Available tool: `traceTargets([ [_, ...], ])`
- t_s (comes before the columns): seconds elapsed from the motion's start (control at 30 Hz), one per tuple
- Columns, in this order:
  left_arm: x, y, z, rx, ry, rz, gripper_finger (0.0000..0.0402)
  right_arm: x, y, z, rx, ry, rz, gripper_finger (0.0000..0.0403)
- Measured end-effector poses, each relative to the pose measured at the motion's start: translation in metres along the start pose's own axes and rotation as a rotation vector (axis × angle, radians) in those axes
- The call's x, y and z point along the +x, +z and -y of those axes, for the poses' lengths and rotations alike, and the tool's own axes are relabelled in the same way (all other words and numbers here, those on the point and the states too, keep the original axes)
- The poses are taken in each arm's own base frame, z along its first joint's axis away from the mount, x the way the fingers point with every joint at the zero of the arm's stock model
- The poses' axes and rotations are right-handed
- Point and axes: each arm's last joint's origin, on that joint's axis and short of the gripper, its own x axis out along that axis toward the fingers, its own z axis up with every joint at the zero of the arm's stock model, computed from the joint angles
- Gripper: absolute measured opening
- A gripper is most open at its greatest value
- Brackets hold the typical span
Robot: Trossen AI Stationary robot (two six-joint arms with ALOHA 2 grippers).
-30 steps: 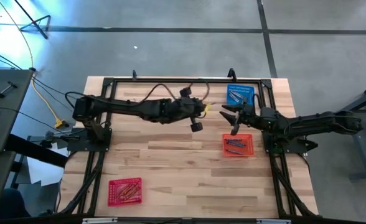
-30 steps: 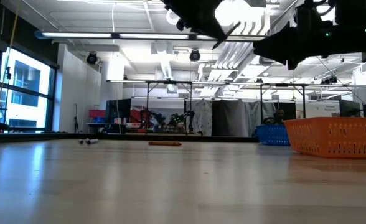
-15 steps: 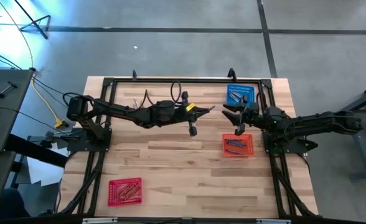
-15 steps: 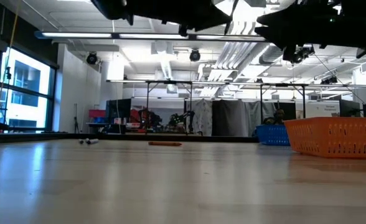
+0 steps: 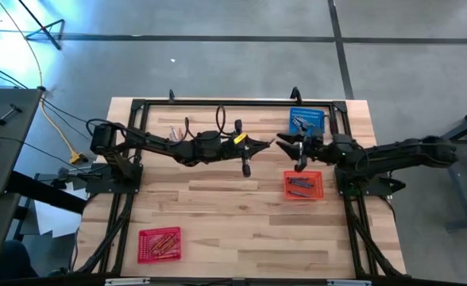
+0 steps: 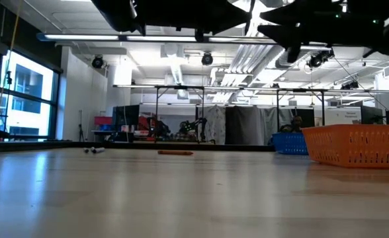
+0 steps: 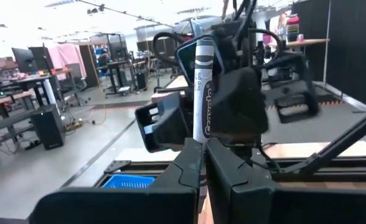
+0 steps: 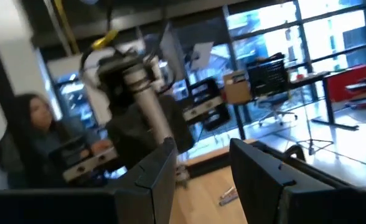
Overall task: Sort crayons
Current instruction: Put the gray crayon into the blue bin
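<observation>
Low view cuts both arms off at the top, just dark shapes. Left gripper (image 5: 270, 141) is clamped on a grey crayon (image 7: 201, 93), held up over the table's back middle; in the high view it's only a thin sliver. Right gripper (image 5: 285, 144) faces it tip to tip, fingers (image 8: 147, 174) apart, holding nothing. Other crayons fill the blue basket (image 5: 306, 121), orange basket (image 5: 302, 185) & red basket (image 5: 159, 244); 2 or 3 lie loose near the back edge (image 6: 174, 153).
</observation>
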Motion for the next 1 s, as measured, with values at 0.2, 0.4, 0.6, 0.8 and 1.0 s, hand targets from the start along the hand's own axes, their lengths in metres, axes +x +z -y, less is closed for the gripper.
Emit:
traceTargets([
  [0.2,0.000,0.000,0.001,-0.011,-0.002,-0.002,0.0000,0.015,-0.005,-0.007,-0.121,0.028,-0.125,0.0145],
  [0.4,0.000,-0.003,0.002,-0.005,-0.007,-0.026,0.0000,0.018,-0.004,-0.009,-0.157,0.031,-0.151,0.0145],
  [0.6,0.000,-0.005,0.004,-0.006,-0.014,-0.047,0.0001,0.018,-0.004,-0.008,-0.173,0.031,-0.156,0.0145],
  [0.8,-0.001,-0.005,0.006,-0.001,-0.018,-0.048,0.0001,0.018,-0.004,-0.008,-0.179,0.033,-0.157,0.0145],
  [1.0,-0.001,-0.005,0.006,0.000,-0.019,-0.049,0.0001,0.014,0.001,-0.009,-0.191,0.032,-0.162,0.0145],
])
